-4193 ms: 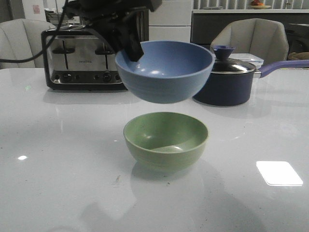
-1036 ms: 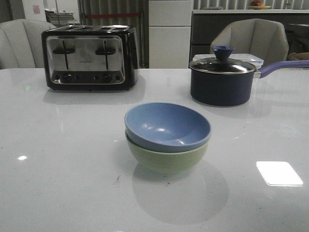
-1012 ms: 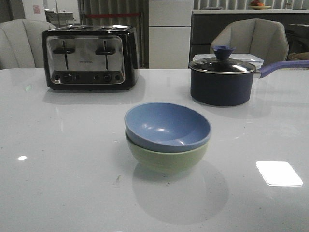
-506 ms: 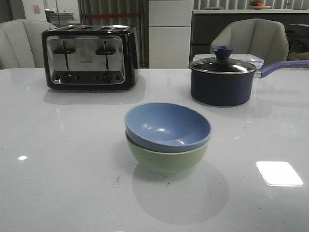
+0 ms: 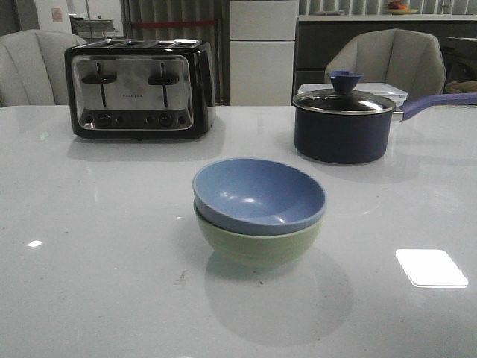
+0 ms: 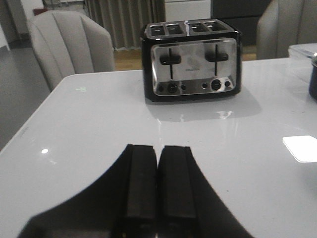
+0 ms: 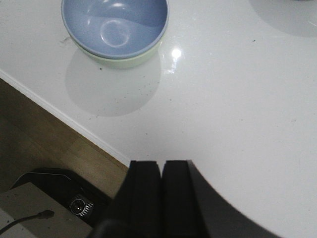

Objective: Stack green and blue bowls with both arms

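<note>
The dusty blue bowl (image 5: pixel 258 195) sits nested inside the pale green bowl (image 5: pixel 257 247) in the middle of the white table, in the front view. The stack also shows in the right wrist view, blue bowl (image 7: pixel 115 27) over the green bowl's rim (image 7: pixel 124 60). Neither arm shows in the front view. My left gripper (image 6: pixel 158 151) is shut and empty, well above bare table, facing the toaster. My right gripper (image 7: pixel 161 166) is shut and empty, above the table's front edge, well apart from the bowls.
A chrome and black toaster (image 5: pixel 138 89) stands at the back left. A dark navy lidded saucepan (image 5: pixel 343 125) with a purple handle stands at the back right, a clear container behind it. Chairs stand behind the table. The table's edge (image 7: pixel 59 116) and floor show in the right wrist view.
Earlier a gripper held the blue bowl above the green one. The bowl now rests inside the green bowl and the arm has left the front view. Only my left arm moved in the last second.
</note>
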{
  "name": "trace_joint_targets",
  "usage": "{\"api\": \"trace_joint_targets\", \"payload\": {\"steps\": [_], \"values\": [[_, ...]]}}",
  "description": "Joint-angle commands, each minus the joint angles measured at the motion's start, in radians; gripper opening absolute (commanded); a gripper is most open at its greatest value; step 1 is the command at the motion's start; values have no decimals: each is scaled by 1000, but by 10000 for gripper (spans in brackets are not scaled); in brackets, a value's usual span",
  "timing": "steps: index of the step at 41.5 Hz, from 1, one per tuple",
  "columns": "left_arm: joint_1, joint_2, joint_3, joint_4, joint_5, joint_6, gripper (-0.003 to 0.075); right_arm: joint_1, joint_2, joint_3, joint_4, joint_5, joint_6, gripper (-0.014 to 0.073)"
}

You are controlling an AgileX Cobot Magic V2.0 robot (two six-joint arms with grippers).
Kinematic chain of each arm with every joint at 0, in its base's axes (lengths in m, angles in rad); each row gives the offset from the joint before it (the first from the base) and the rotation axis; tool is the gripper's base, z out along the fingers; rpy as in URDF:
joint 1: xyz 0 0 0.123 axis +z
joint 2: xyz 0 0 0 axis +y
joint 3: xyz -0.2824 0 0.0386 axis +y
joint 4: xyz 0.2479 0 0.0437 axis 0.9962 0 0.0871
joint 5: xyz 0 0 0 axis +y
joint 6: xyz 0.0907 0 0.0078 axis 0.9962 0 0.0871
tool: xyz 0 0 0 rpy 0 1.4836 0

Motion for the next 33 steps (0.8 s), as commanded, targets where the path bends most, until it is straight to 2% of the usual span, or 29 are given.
{"api": "trace_joint_targets", "payload": {"steps": [1, 9, 15, 19, 24, 33], "values": [[45, -53, 37, -34, -125, -2, 93, -6, -5, -25, 9, -53, 0, 54], [52, -88, 107, -84, -185, -16, 93, -6, -5, -25, 9, -52, 0, 54], [27, -90, 152, -11, -288, -84, 93, -6, -5, -25, 9, -51, 0, 54], [18, -90, 172, 31, -304, -155, 93, -6, -5, -25, 9, -51, 0, 54], [17, -90, 202, 31, -366, -157, 93, -6, -5, -25, 9, -51, 0, 54], [16, -90, 200, 31, -377, -157, 93, -6, -5, -25, 9, -51, 0, 54]]}}
